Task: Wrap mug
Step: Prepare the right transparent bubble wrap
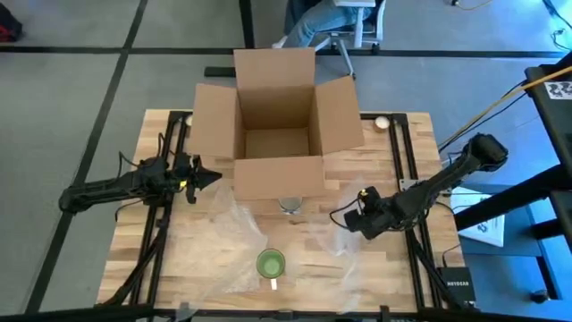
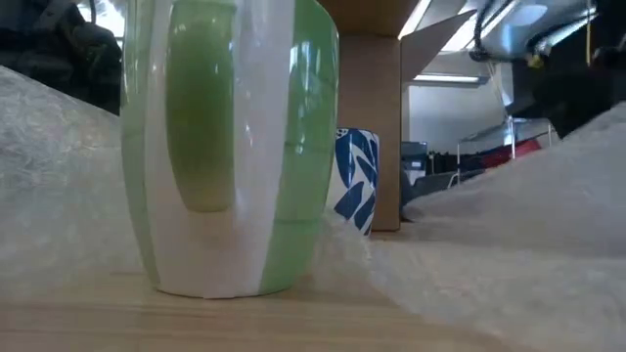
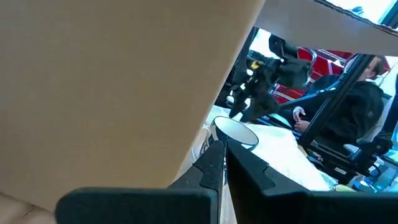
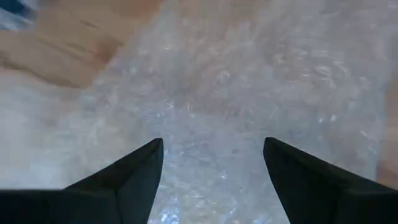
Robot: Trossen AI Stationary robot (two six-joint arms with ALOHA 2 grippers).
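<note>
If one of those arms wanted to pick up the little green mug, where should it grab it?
Probably by the rim, coming straight down. The mug stands upright with its mouth open to the top, so one finger could go inside and one outside the wall. Its pale handle points toward the table's near edge; the open right gripper is nearer.

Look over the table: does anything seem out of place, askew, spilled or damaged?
Nothing is spilled or broken. The green mug stands upright on the table between rumpled bubble-wrap sheets. A second, blue-patterned cup sits against the open cardboard box, apart from the wrapping area.
</note>
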